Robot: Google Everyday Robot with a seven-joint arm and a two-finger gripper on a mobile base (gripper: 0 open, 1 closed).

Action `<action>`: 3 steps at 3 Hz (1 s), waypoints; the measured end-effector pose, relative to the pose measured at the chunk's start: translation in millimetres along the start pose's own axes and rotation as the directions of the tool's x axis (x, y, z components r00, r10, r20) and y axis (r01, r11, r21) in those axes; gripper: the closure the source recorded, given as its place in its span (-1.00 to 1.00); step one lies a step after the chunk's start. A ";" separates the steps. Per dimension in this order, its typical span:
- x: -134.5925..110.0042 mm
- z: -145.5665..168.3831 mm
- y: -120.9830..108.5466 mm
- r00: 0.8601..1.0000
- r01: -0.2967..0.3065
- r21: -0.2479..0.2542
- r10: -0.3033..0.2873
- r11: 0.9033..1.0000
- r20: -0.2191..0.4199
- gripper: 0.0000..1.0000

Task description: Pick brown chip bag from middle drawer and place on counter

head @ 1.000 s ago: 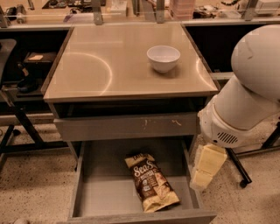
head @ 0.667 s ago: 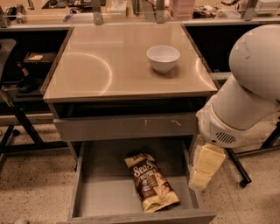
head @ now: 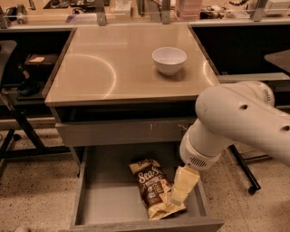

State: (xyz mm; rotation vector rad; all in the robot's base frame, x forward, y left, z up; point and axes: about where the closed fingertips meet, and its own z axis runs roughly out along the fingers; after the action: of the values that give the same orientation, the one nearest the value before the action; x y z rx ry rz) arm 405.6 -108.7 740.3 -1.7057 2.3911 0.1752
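Note:
The brown chip bag [head: 151, 185] lies flat in the open middle drawer [head: 111, 201], right of its centre, with its "Sea S" lettering up. My cream-coloured gripper [head: 177, 198] hangs from the white arm [head: 235, 122] and points down into the drawer. It is at the bag's right edge and overlaps the bag's lower right corner. I cannot tell whether it touches the bag. The beige counter [head: 113, 68] tops the cabinet above the drawer.
A white bowl [head: 169, 60] stands on the counter's right half. A shut grey drawer front [head: 118, 132] with pale scratches sits above the open drawer. A cluttered bench [head: 136, 9] runs along the back. Dark chair legs [head: 18, 131] stand at the left.
The arm has swung left and down. The gripper has moved from the drawer's right wall to the bag's right edge. The bag has not moved.

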 end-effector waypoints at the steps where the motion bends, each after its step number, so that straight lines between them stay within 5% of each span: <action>1: -0.9 71.8 -12.4 0.997 -0.075 -0.045 0.075 0.996 -0.001 -1.00; 2: -0.9 71.9 -12.4 0.997 -0.075 -0.045 0.075 0.996 -0.001 -1.00; 3: -0.2 104.7 -10.9 0.996 -0.089 -0.079 0.090 0.993 0.008 -1.00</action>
State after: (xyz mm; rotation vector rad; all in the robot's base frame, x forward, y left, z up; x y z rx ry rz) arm 425.7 -90.1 638.6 -1.6256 2.4854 0.2956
